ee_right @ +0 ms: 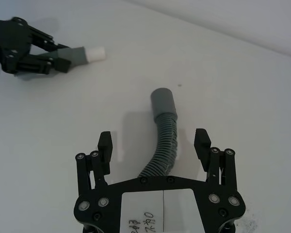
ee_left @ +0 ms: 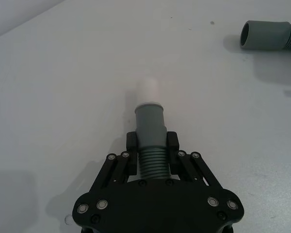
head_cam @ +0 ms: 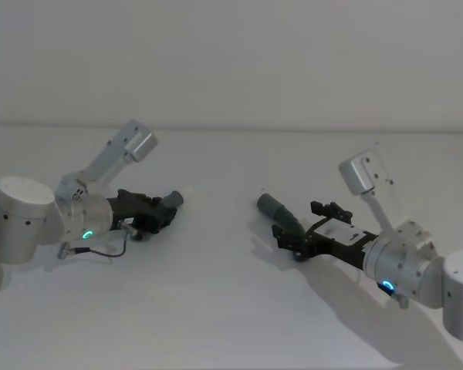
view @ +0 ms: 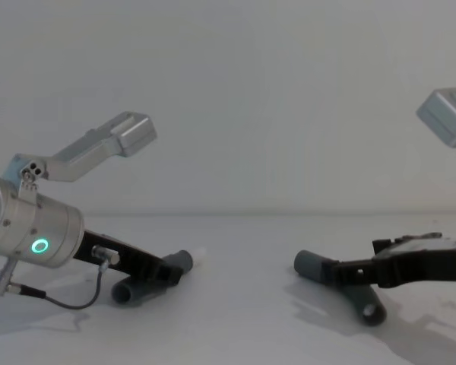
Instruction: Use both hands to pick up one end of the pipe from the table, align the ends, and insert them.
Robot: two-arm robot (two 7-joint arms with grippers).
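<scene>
1. Fingers (ee_left: pixel 132 145) of the left gripper (ee_left: pixel 152 145) are closed on the ribbed section of the white-tipped piece (ee_left: pixel 150 124), just behind its smooth grey sleeve. The white tip (ee_left: pixel 148 91) is pointed forward beyond them.
2. The fingers (ee_right: pixel 105 145) of the right gripper (ee_right: pixel 153 142) are spread wide, one on each side of the collar piece (ee_right: pixel 166 141), and no contact with it is seen.
3. The collar piece is laid on the table (head_cam: pixel 216 308) at the robot's right, with its collar mouth (ee_right: pixel 163 99) turned toward the back wall.
4. The white tip and the collar mouth are set well apart, roughly at right angles to each other.
</scene>
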